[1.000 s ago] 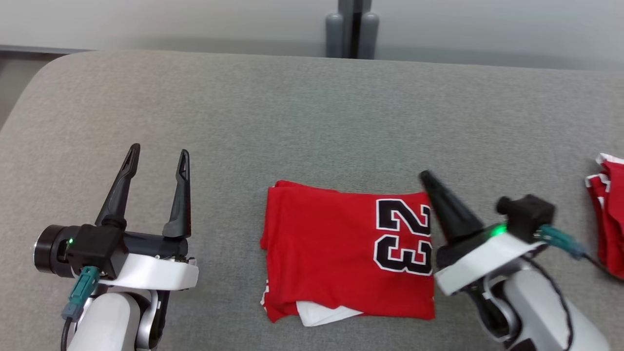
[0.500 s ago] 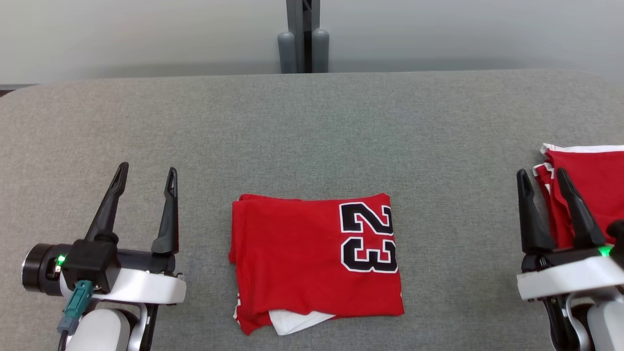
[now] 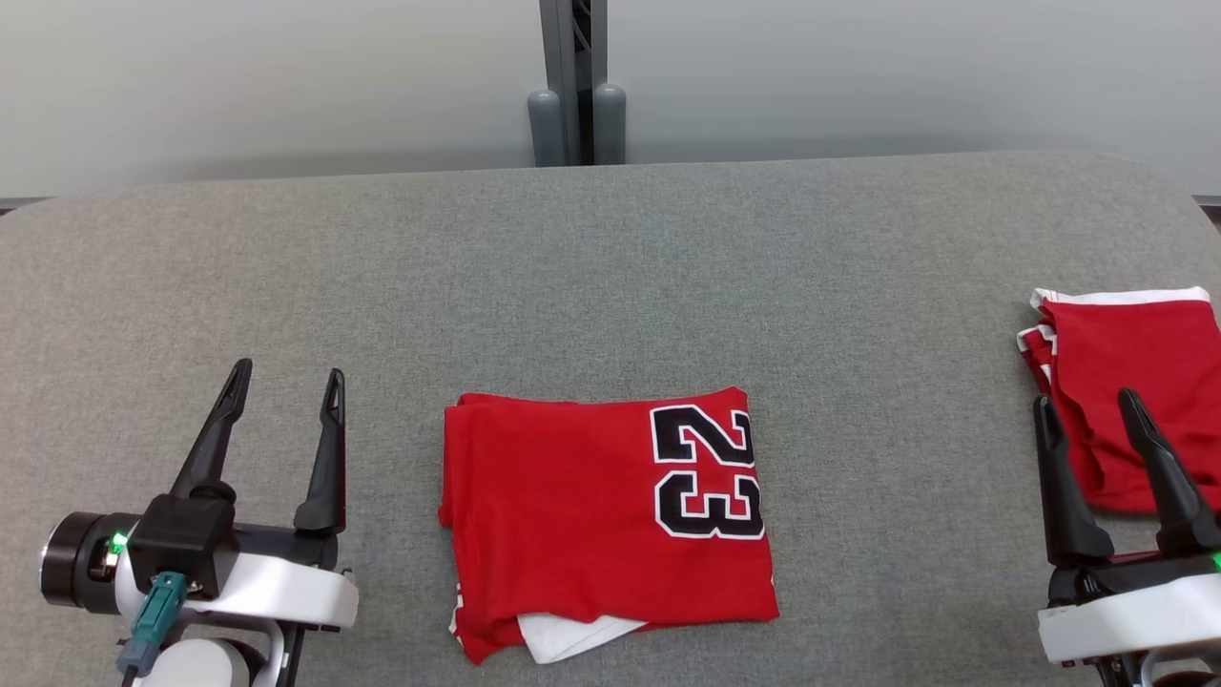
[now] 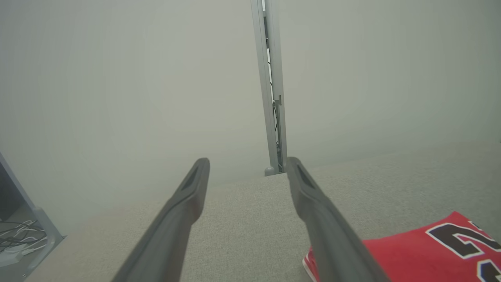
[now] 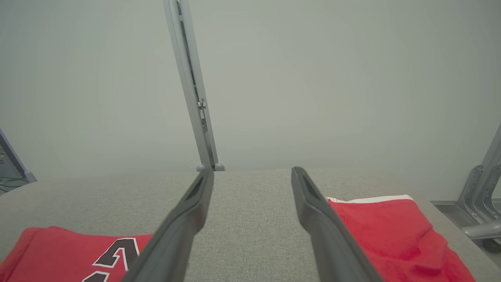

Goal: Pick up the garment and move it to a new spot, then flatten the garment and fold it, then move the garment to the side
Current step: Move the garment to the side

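The garment (image 3: 591, 515), folded into a red rectangle with a black 23 on its right part and a white bit poking out below, lies flat near the middle of the near edge of the grey fabric-covered table (image 3: 610, 267). The left gripper (image 3: 288, 374) hangs over the near left part, its 2 fingers spread with nothing between them. The right gripper (image 3: 1086, 401), equally spread and empty, hangs at the near right beside another red garment with white trim (image 3: 1135, 353) by the right edge.
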